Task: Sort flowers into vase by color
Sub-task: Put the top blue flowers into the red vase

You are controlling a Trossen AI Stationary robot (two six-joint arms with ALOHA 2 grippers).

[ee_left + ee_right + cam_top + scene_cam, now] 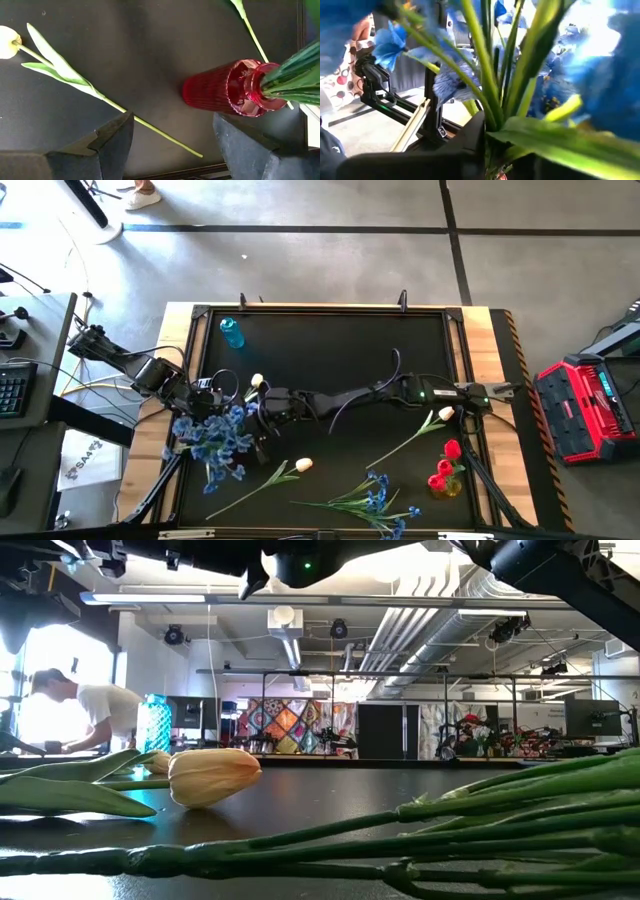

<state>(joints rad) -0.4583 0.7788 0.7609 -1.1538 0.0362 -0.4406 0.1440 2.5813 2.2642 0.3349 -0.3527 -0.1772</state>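
The blues are being dealt with right now. The right gripper (pixel 258 418) is stretched across the table to the left side, and from its own camera it seems to be closed on the green stems of a blue spray (pixel 487 95), whose blossoms crowd right up against the lens. The left gripper (pixel 174 136) hangs just beside it with its fingers spread wide and nothing in them, looking down on a red vase (pixel 220 90) that already has green stems standing in its mouth. From above, that vase is buried under the blue bunch (pixel 215 438). I'd say the next move is to steer the held stems down into that narrow neck and then let go, which needs care because the flowers already there block the opening and the vase could tip. Plenty remains. One cream tulip (pixel 303 465) lies loose at the front, another cream tulip (pixel 445 415) lies toward the right, and a second blue spray (pixel 378 502) lies near the front edge. The red tulips (pixel 447 465) stand in a vase at the right, and a blue vase (pixel 231 332) at the back holds nothing.
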